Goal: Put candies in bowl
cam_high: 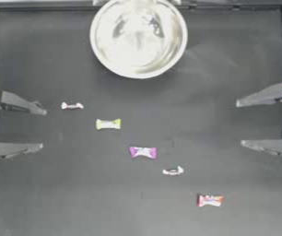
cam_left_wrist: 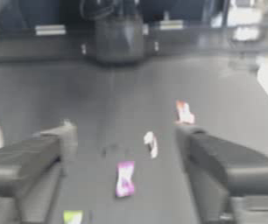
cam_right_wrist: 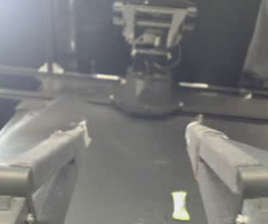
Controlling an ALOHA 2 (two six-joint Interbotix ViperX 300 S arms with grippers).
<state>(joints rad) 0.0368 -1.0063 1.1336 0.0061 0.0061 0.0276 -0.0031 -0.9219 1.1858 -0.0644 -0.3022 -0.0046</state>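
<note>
The shiny white bowl (cam_high: pixel 137 37) sits at the far middle of the table. Five candies lie in a diagonal line: white (cam_high: pixel 71 106), yellow-green (cam_high: pixel 108 123), magenta (cam_high: pixel 143 152), white (cam_high: pixel 173 171), red-orange (cam_high: pixel 209 200). My left gripper (cam_high: pixel 42 129) waits open at the left edge, the nearest white candy just off its far finger. My right gripper (cam_high: pixel 241 123) stands open at the right edge, holding nothing. The left wrist view shows the red-orange (cam_left_wrist: pixel 184 112), white (cam_left_wrist: pixel 151 143), magenta (cam_left_wrist: pixel 125 178) and yellow-green (cam_left_wrist: pixel 72 217) candies between its open jaws. The right wrist view shows the yellow-green candy (cam_right_wrist: pixel 179 204).
The dark table top (cam_high: pixel 63 193) carries only the bowl and the candies. A raised rail (cam_high: pixel 45 5) runs along the far edge beside the bowl. The left arm's base (cam_right_wrist: pixel 148 92) shows far off in the right wrist view.
</note>
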